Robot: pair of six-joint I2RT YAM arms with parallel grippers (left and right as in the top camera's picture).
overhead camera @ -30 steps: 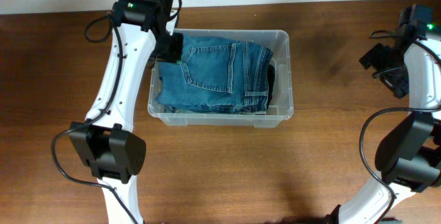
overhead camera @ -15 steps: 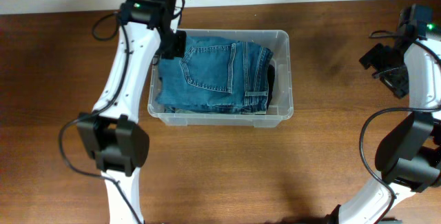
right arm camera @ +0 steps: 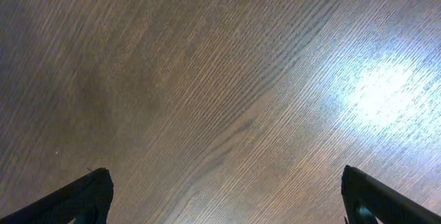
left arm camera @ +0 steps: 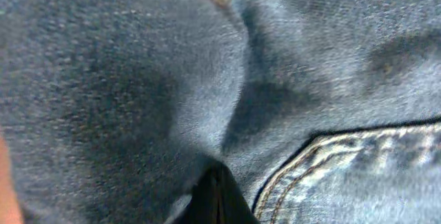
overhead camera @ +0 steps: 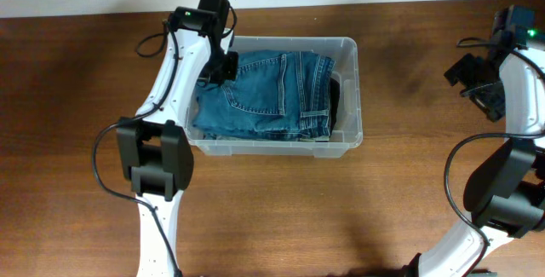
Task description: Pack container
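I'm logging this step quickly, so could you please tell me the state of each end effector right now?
Left end effector: against the jeans; closed.
Right end effector: open, holding nothing.

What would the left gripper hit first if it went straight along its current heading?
The folded jeans in the container: denim fills the wrist view directly ahead of the left gripper. Depth is unclear, so it may already be touching the fabric.
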